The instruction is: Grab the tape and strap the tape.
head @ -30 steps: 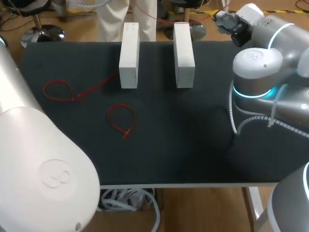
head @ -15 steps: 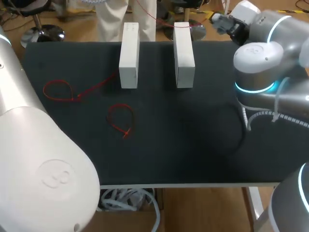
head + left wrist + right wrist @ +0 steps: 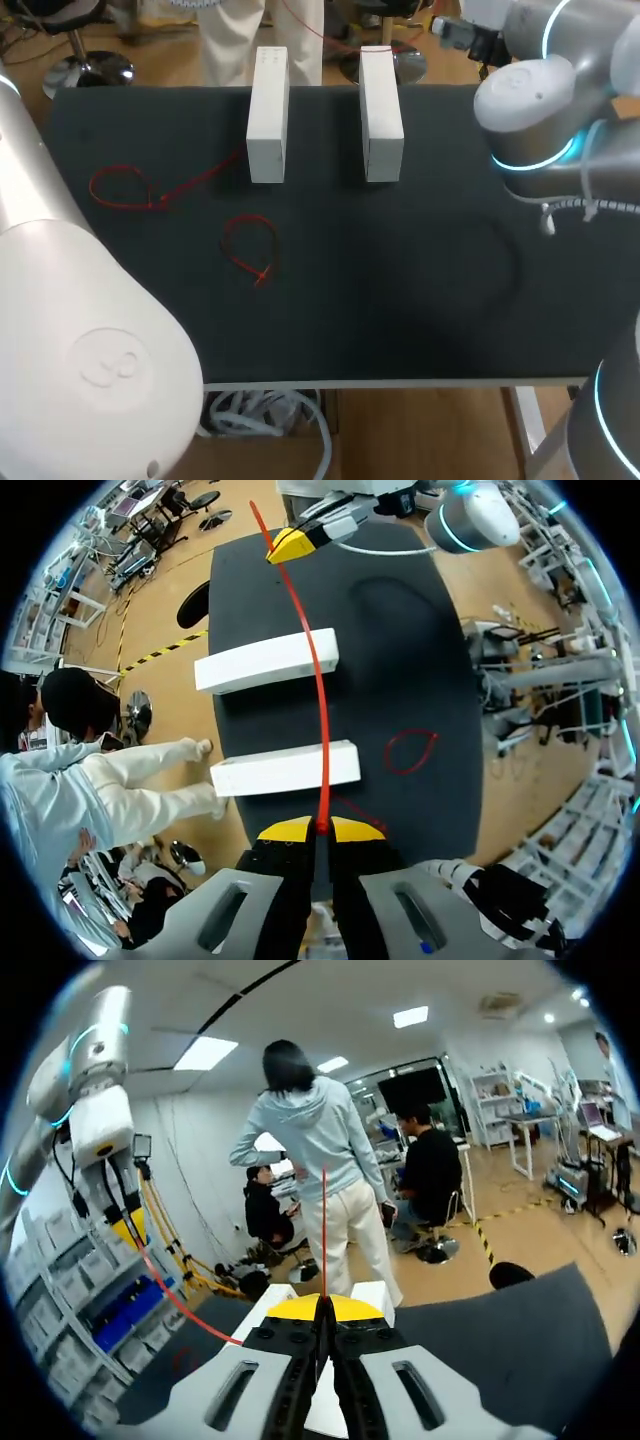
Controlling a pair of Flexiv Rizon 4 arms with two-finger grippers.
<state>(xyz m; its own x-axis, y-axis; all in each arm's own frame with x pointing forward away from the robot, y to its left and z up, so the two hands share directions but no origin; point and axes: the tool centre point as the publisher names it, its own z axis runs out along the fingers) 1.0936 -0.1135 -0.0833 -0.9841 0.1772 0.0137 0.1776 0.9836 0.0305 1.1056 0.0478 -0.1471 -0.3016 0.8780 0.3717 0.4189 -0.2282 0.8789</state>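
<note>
Right, head view first: the red tie point(image 3: 378, 48) shows only as a thin line crossing the far end of the right block point(image 3: 381, 110), out by the back edge of the table point(image 3: 400, 300). My right arm point(image 3: 545, 110) hangs over the far right corner, and my left arm point(image 3: 80, 330) fills the near left. Neither set of fingertips is clear from up here. Two closed red rings lie on the cloth. The far loop point(image 3: 120, 187) has a tail running up to the left block point(image 3: 267, 115), and the near loop point(image 3: 250, 245) lies closer to me. They look like finished ones to me.

Over to the left wrist: my left gripper point(image 3: 322, 828) is pinched tight on one end of the tie. From there it arcs out over both blocks to my right gripper point(image 3: 285, 545) at the far side. So the grab is done, I'd say, at both ends.

Now the right wrist: the fingers are pressed together on the tie, with a straight tail standing up past the tips. The rest curves away toward my left gripper.

What's left is the strapping itself. This tie is one open line, not a ring, so an end has yet to be fed through and pulled. Both blocks sit directly under the span and could snag it if I dip. The near loop lies well off to the side.
</note>
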